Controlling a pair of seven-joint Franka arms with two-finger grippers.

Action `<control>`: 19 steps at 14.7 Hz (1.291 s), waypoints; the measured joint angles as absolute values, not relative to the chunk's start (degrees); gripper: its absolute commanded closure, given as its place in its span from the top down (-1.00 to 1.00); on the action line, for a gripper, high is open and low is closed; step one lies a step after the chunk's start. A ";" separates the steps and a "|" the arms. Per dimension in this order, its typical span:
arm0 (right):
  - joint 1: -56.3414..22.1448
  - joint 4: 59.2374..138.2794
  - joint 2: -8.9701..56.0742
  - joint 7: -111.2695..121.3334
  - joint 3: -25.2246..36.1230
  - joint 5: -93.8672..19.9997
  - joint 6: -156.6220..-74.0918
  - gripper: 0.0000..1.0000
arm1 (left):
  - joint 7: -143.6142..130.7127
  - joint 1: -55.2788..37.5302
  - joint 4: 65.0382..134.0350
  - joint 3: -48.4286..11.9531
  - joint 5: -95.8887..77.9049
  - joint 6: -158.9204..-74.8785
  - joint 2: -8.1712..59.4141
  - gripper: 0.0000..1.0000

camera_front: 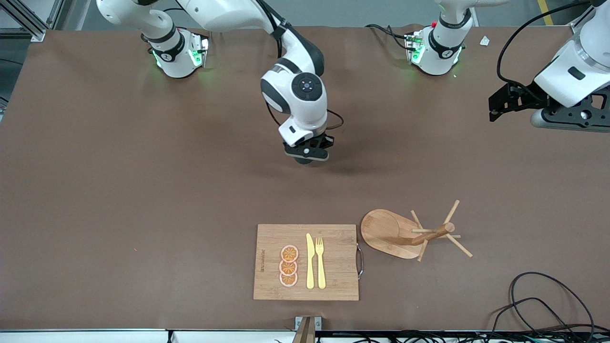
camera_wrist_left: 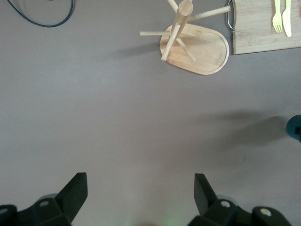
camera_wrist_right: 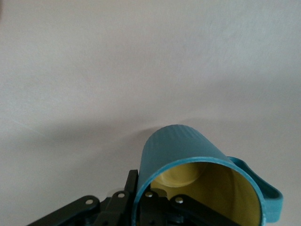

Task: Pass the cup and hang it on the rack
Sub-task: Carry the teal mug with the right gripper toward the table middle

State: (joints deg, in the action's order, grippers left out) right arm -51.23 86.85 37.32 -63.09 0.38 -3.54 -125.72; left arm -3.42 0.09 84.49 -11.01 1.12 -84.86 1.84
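Observation:
The cup point(camera_wrist_right: 188, 155) is dark teal with a yellow inside and a side handle. My right gripper point(camera_wrist_right: 140, 190) is shut on its rim, one finger outside the wall and one inside. In the front view the right gripper point(camera_front: 307, 153) holds the cup point(camera_front: 304, 161) over the middle of the table. The cup also shows at the edge of the left wrist view point(camera_wrist_left: 295, 127). The wooden rack point(camera_front: 388, 233) stands near the front camera, beside the cutting board; it also shows in the left wrist view point(camera_wrist_left: 202, 47). My left gripper point(camera_front: 495, 108) is open and empty point(camera_wrist_left: 141, 188), up over the left arm's end of the table.
A bamboo cutting board point(camera_front: 333, 276) with orange slices point(camera_front: 289, 266), a yellow knife point(camera_front: 310, 261) and fork point(camera_front: 320, 262) lies beside the rack, toward the right arm's end. Black cables point(camera_front: 538, 295) lie at the table corner near the front camera, at the left arm's end.

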 measured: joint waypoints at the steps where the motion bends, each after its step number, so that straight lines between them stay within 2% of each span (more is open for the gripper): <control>1: -51.50 86.32 37.95 -66.30 0.38 -4.09 -125.72 -0.99 | -3.43 0.08 84.49 -11.01 1.12 -84.86 1.86 1.00; 5: -52.88 85.64 38.47 -77.80 0.34 -9.86 -125.64 -1.00 | -3.42 0.06 84.65 -11.02 1.12 -84.86 2.23 1.00; 10: -57.26 84.19 40.13 -91.90 0.32 -10.18 -125.82 -1.00 | -3.42 -0.28 84.64 -11.16 1.12 -85.46 3.02 1.00; 15: -57.56 80.07 44.78 -100.18 0.63 -10.20 -126.37 -1.00 | -3.40 -0.43 84.65 -11.18 1.12 -85.60 4.12 1.00; 19: -57.60 79.14 45.67 -104.84 0.60 -10.24 -128.16 -1.00 | -3.41 -0.44 84.63 -11.18 1.11 -85.61 4.14 1.00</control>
State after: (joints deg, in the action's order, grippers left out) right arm -57.60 79.14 45.67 -104.84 0.60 -10.24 -128.16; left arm -3.41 -0.44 84.63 -11.18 1.11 -85.61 4.14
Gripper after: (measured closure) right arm 0.956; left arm 0.000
